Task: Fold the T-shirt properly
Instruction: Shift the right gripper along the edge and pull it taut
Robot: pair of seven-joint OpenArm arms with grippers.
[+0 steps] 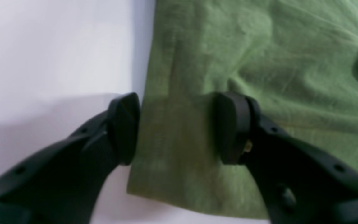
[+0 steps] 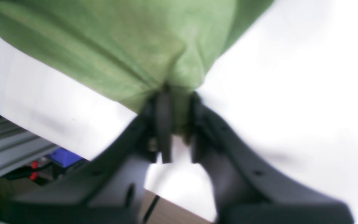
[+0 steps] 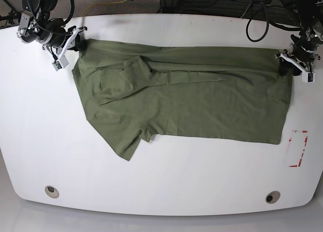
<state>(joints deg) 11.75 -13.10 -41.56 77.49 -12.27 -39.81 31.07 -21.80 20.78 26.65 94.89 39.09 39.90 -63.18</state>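
The T-shirt point(image 3: 192, 98) lies spread across the far half of the white bench point(image 3: 161, 181), its length running left to right, one sleeve folded onto the body at the left and a lower flap trailing toward the near side. The right claw point(image 2: 176, 124), at the far left corner of the scene, is pinching a bunched bit of the cloth between nearly closed jaws. The left claw point(image 1: 179, 127), at the far right corner, stands spread, its jaws straddling the shirt's edge without yet gripping it. To do this step well, I judge the left claw should close fully on that edge, taking every layer, before either arm lifts. Both corners should then rise together and level, keeping the cloth taut between them so the fold lands straight rather than skewed or wrinkled.
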